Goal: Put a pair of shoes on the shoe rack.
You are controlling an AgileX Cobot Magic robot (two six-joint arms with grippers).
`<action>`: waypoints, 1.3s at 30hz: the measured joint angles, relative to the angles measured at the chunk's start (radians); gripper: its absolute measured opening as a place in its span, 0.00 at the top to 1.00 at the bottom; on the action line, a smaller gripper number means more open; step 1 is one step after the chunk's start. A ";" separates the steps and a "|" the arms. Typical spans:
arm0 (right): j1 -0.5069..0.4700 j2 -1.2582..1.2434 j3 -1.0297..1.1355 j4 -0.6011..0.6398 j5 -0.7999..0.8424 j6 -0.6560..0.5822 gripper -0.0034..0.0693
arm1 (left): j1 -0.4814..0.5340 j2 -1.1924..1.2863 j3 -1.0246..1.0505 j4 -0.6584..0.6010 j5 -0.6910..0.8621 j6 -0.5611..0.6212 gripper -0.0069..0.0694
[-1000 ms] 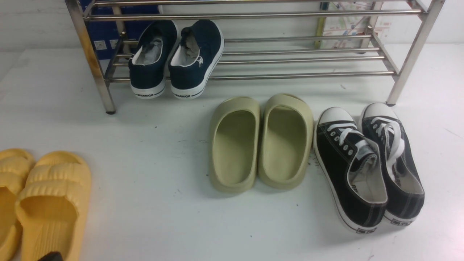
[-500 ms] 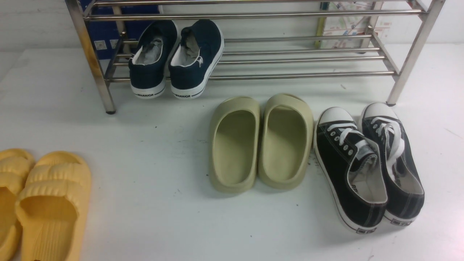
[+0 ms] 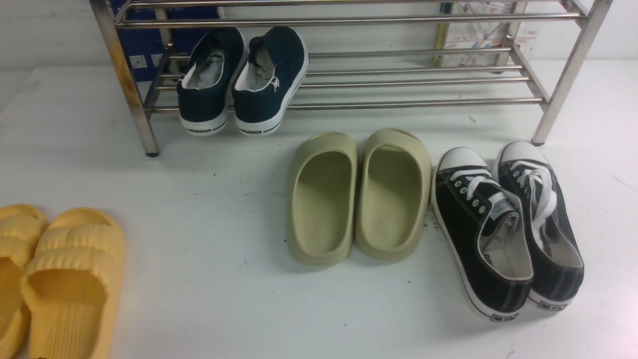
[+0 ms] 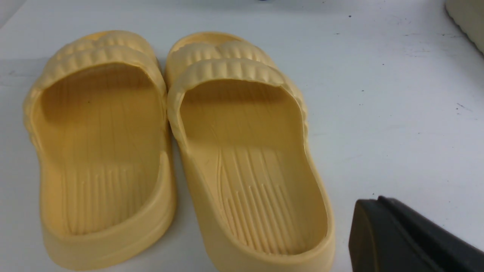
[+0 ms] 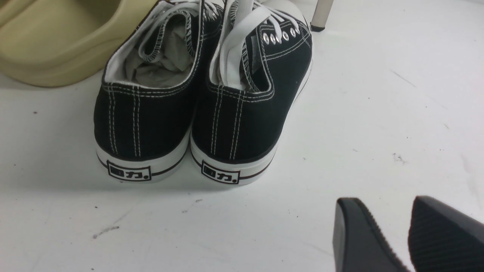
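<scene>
So the shoe rack (image 3: 398,104) is standing at the far side of the white floor (image 3: 209,299), and the navy shoes (image 3: 271,75) are sitting side by side on the left part of its lower tier. Their toes are pointing toward the back and their heels are hanging out over the front rail. Everything else is lying on the floor. The olive slippers (image 3: 321,199) are sitting just in front of the rack's middle. The black sneakers (image 3: 478,234) are right beside them on the right, toes aiming at the rack's right front leg (image 5: 321,15). The yellow slippers (image 3: 70,279) are sitting way off at the near left. Neither arm is showing in the front view. On the wrist cams, the left gripper (image 4: 408,238) is hovering beside the yellow pair with its jaws pressed together and nothing between them. The right gripper (image 5: 389,211) is hanging just behind the sneakers' heels with its jaws spread apart, and they're not holding anything.
</scene>
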 joint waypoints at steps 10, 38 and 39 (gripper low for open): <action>0.000 0.000 0.000 0.000 0.000 0.000 0.61 | 0.000 0.000 0.000 -0.004 -0.001 0.000 0.93; 0.000 0.064 -0.245 0.021 -0.708 0.416 0.61 | 0.000 0.000 0.000 -0.003 -0.001 0.000 0.93; 0.000 0.103 -0.351 0.023 -0.605 0.440 0.61 | 0.000 0.000 0.000 -0.003 -0.001 0.000 0.93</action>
